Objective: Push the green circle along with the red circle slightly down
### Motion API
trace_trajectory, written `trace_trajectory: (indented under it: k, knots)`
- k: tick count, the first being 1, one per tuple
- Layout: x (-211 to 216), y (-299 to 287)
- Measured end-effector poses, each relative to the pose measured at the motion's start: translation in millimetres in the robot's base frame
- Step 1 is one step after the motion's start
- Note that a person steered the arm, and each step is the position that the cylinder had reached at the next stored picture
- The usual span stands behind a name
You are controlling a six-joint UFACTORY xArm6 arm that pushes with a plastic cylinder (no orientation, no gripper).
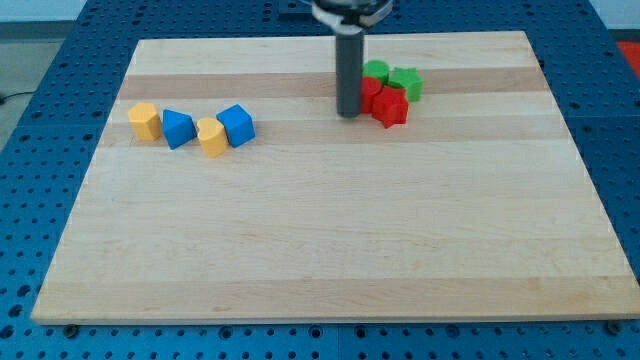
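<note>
The rod has no hand to open or close, so its tip (348, 113) beside the red circle (371, 93) should probably loop above the green circle (376, 70) and shove gently down.

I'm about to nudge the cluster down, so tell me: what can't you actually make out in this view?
- Red circle: its left side is hidden behind the rod.
- My tip: contact with the red circle cannot be told; the rod covers that edge.
- Green circle: its lower edge is hidden by the red blocks.
- Arm above the rod: cut off by the view's top.
</note>
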State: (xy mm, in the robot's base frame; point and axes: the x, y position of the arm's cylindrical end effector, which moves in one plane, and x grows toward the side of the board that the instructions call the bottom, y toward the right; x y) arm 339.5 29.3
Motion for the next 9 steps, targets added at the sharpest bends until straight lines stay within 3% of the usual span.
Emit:
trace_trajectory:
  k: [1, 2, 3, 4, 5, 6, 8, 9]
  knots:
    - [-2.5, 3.6]
    - [-12.2, -72.6]
    - [-69.0, -104.2]
    - [-119.2, -61.4]
    - [-127.3, 8.7]
    - [-103.6, 38.1]
    - [-83.3, 10.9]
    - [-69.7, 41.1]
